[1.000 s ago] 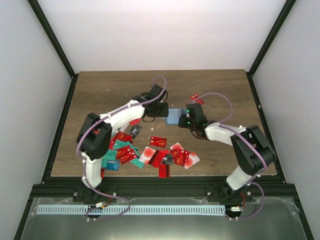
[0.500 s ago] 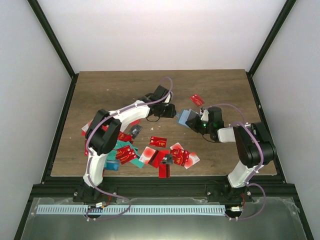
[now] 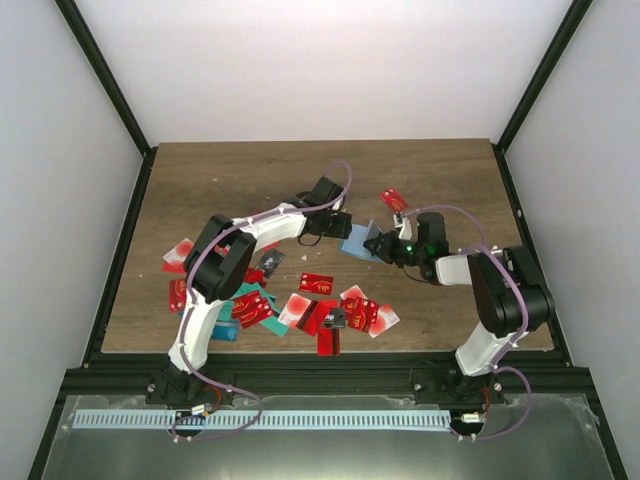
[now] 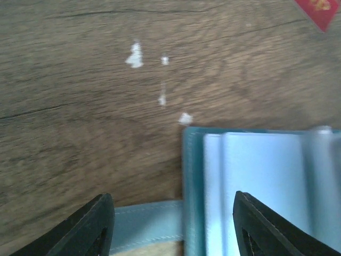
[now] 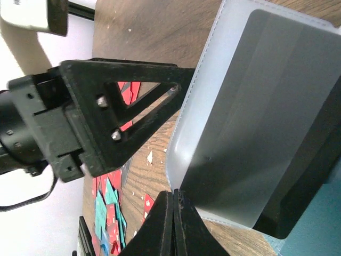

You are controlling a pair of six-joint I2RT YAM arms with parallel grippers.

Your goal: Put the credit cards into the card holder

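The teal-blue card holder [image 3: 357, 243] lies open mid-table between my two grippers. In the left wrist view its teal edge and pale blue inner panels [image 4: 261, 181] sit under my open left gripper [image 4: 173, 198], whose jaws straddle its left edge. My left gripper [image 3: 340, 225] is at the holder's left side. My right gripper [image 3: 377, 243] is at its right side, shut [image 5: 174, 194] at the edge of a pale inner panel [image 5: 277, 106] that stands raised. The credit cards [image 3: 320, 305], mostly red and some teal, lie scattered in front of the holder.
A single red card [image 3: 393, 198] lies behind the right gripper and shows in the left wrist view [image 4: 318, 9]. More cards [image 3: 180, 255] lie at the left by the left arm. My left gripper's black finger [image 5: 117, 112] is close beside the raised panel. White flecks [image 4: 136, 55] dot the wood.
The right gripper pulled back to the right with the holder, tilting it up, then turned in place. The left gripper followed to the right and now sits over the holder's left edge.
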